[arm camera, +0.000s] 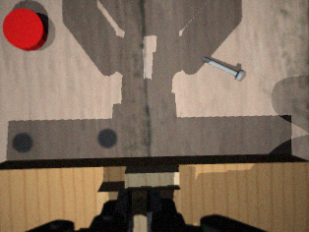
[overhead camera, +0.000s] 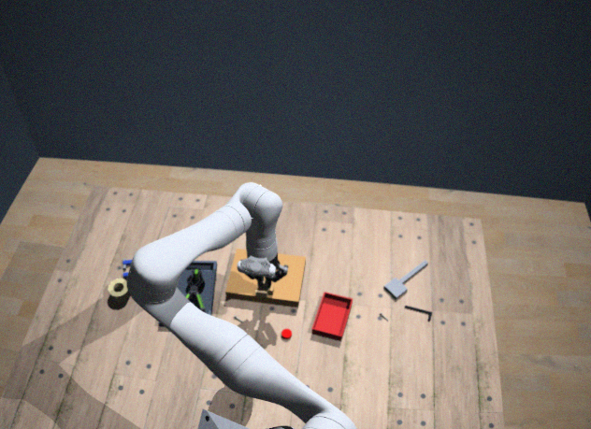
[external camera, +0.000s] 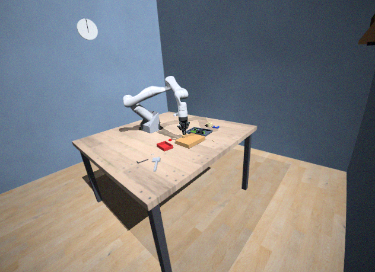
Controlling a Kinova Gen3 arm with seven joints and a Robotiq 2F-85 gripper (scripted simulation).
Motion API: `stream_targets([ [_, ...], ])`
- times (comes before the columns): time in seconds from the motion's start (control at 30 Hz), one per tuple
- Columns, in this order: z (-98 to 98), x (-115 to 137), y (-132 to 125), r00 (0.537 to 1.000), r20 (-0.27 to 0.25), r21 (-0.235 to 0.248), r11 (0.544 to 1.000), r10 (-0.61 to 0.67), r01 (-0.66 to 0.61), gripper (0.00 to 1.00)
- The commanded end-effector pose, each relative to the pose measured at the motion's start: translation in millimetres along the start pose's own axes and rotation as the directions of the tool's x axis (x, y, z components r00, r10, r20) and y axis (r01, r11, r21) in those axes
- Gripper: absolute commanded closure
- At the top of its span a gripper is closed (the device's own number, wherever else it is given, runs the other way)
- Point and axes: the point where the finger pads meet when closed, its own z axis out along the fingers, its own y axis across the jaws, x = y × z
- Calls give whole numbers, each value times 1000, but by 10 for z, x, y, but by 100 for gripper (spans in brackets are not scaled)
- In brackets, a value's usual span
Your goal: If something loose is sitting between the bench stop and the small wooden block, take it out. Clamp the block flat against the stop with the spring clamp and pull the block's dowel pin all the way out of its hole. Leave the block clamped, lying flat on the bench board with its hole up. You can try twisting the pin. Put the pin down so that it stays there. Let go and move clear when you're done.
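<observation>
A: Open room?

B: The widest open stretch of the desk (overhead camera: 525, 281) runs along its right edge, past the hammer (overhead camera: 403, 278). There is another band along the far edge, behind the bench board (overhead camera: 288, 272). The board lies near the middle of the desk, slightly toward the left edge.

A: What stands nearby?

B:
- Toward the left edge, just beside the board, is a dark tray (overhead camera: 209, 264) with the spring clamp (overhead camera: 194, 283) lying in it.
- Beyond the tray are a tape roll (overhead camera: 117, 287) and a small blue part (overhead camera: 126, 262).
- Toward the right edge is a red tray (overhead camera: 332, 315).
- Further right are a small screw (overhead camera: 381, 316) and a hex key (overhead camera: 420, 311).
- Between the board and the arm-side edge lie a red disc (arm camera: 22, 28) and a bolt (arm camera: 223, 68), both loose and well apart.

A: Hand and pin?

B: The hand (arm camera: 141, 216) points straight down over the board's arm-side edge, above the small wooden block (arm camera: 150, 179). Its fingers are drawn together on a pale sliver that looks like the dowel pin (arm camera: 141, 222). The pin's long axis appears upright, in line with the hand. The fingers hide whether it sits in the hole.
</observation>
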Motion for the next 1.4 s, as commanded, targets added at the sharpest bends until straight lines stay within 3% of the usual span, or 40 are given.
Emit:
stream_targets([
  [0.0,-11,-6,3,1000,2,-1,1000,0,0,90],
  [0.5,-11,-6,3,1000,2,-1,1000,0,0,90],
  [0.53,-11,-6,3,1000,2,-1,1000,0,0,66],
  [1.37,-11,-6,3,1000,2,-1,1000,0,0,66],
])
